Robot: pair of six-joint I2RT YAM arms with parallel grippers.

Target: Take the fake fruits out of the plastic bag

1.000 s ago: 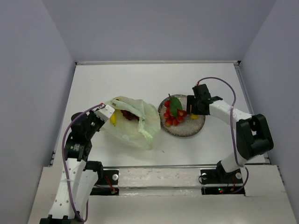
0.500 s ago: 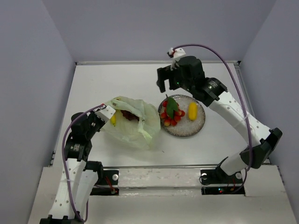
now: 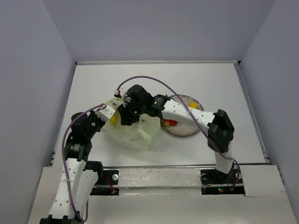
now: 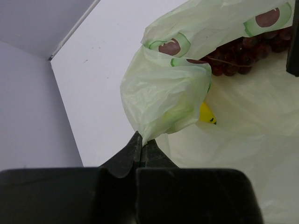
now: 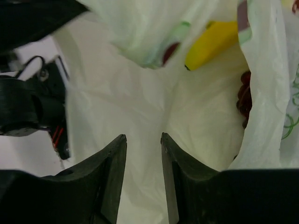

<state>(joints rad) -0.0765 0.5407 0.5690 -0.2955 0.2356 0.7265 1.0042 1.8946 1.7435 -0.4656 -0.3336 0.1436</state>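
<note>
The pale green plastic bag (image 3: pixel 140 133) lies left of centre, its mouth held up by my left gripper (image 3: pixel 107 112), which is shut on the bag's rim (image 4: pixel 141 140). My right gripper (image 3: pixel 127 116) reaches into the bag's mouth. In its wrist view the gripper (image 5: pixel 143 136) is open with only bag film behind the gap. Inside the bag lie a yellow fruit (image 5: pixel 210 44) and a dark purple grape bunch (image 5: pixel 244 100), both ahead of the fingers and untouched. The left wrist view shows the grapes (image 4: pixel 238 46) and the yellow fruit (image 4: pixel 206 114) too.
A speckled grey plate (image 3: pixel 189 127) sits right of the bag, partly covered by my right arm. It carries red fruits (image 3: pixel 169 122) and a yellow piece (image 3: pixel 192 103). White walls surround the white table.
My right arm left a yellow piece on the plate, rose, then swung left into the bag's mouth. Its jaws widened, then narrowed. The left gripper kept hold of the bag.
</note>
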